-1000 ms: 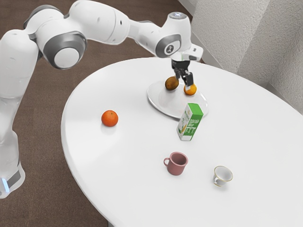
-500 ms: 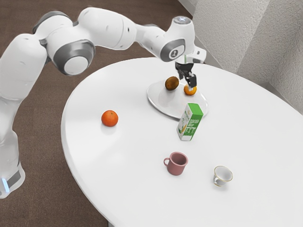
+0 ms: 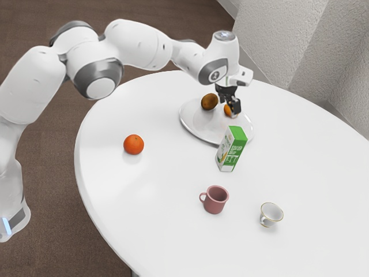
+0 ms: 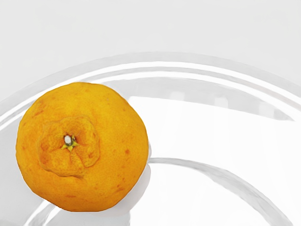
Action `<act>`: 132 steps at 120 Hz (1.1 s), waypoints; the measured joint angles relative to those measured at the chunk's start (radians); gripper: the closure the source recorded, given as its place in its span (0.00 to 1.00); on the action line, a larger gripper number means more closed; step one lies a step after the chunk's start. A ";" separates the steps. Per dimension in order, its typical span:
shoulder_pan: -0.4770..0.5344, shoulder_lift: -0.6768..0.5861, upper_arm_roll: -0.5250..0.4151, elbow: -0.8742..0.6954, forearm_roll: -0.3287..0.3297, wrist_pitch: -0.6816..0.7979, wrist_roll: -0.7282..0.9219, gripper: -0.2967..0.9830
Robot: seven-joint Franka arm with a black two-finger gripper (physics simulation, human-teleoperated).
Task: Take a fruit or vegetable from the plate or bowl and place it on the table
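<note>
Orange fruit [image 4: 108, 150] (stem end up) on plate [image 3: 202, 124], close under gripper [image 3: 229, 106], fingers apart.

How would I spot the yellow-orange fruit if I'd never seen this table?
On the round white table, find the plate. The fruit sits on it, right by the gripper. It is yellow-orange with a puckered top, whereas the brown fruit shares its plate and the redder fruit lies directly on the table.
</note>
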 joint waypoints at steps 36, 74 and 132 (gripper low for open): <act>0.032 0.044 0.001 0.076 -0.002 0.026 0.001 0.25; 0.045 0.097 -0.002 0.095 -0.026 0.031 0.002 0.25; 0.053 0.141 -0.003 0.134 -0.039 0.034 0.003 0.25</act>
